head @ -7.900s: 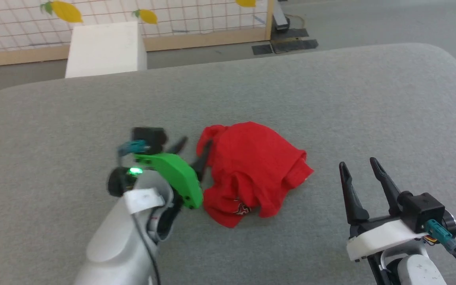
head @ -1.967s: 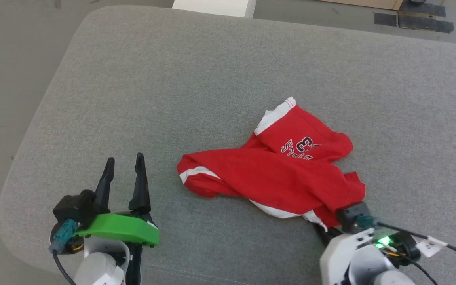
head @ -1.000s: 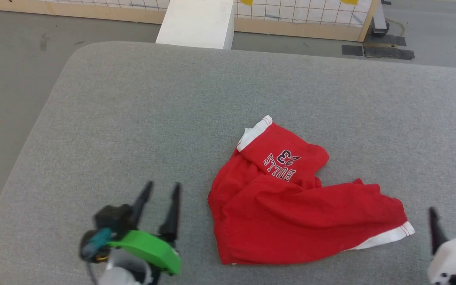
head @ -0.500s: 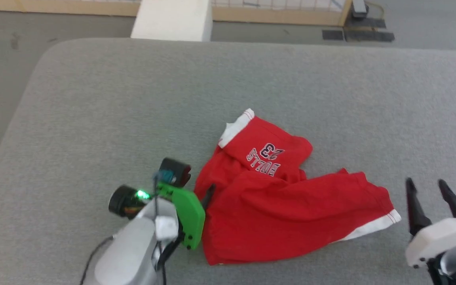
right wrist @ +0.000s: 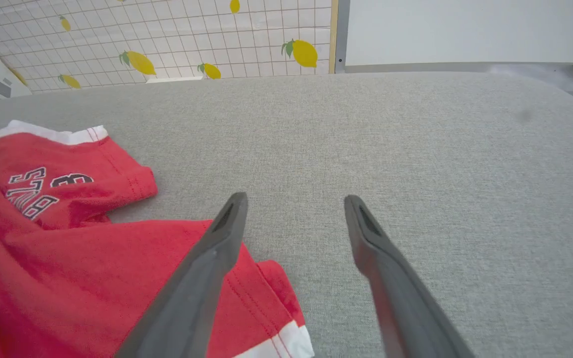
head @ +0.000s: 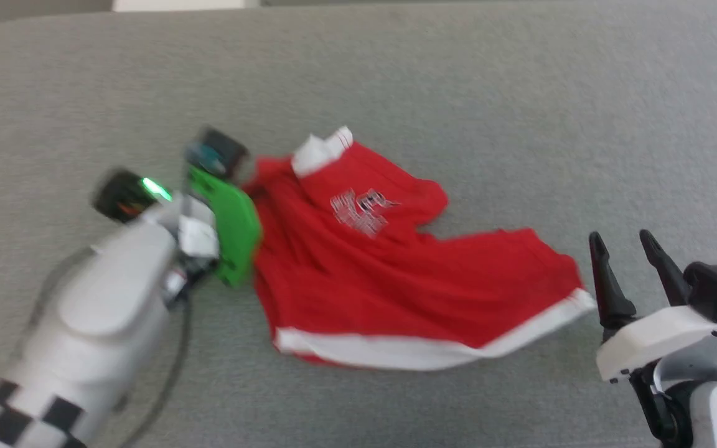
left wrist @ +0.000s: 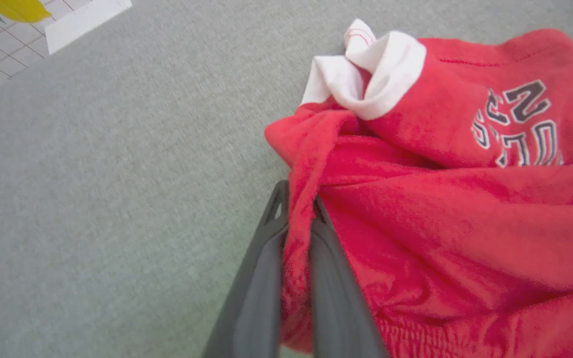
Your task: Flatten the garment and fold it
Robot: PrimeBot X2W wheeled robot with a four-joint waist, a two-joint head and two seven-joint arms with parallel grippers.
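The red soft shorts (head: 396, 280) with white edges lie crumpled in the middle of the big grey cloth-covered desk (head: 489, 93), between the two arms. The left wrist view shows the left claw (left wrist: 297, 199) squeezed almost shut on a thin fold of the red cloth. It is just below a bunched white hem (left wrist: 366, 79), with the dark and white print (left wrist: 523, 102) off to one side. The head view is blurry and cannot show that grip, because a bright green plastic cover (head: 231, 230) hides the fingers at the left edge of the shorts. The right wrist view shows the right claw (right wrist: 296, 199) spread wide with nothing in it, just beside the corner of the shorts. Behind the desk it also shows a white grid wall with yellow lemons (right wrist: 246, 35). One second ago the left claw was wide open and apart from the shorts; now it grips them. More of the long white band (head: 408, 351) along the near edge shows than half a second ago. The right claw was wide open then too.
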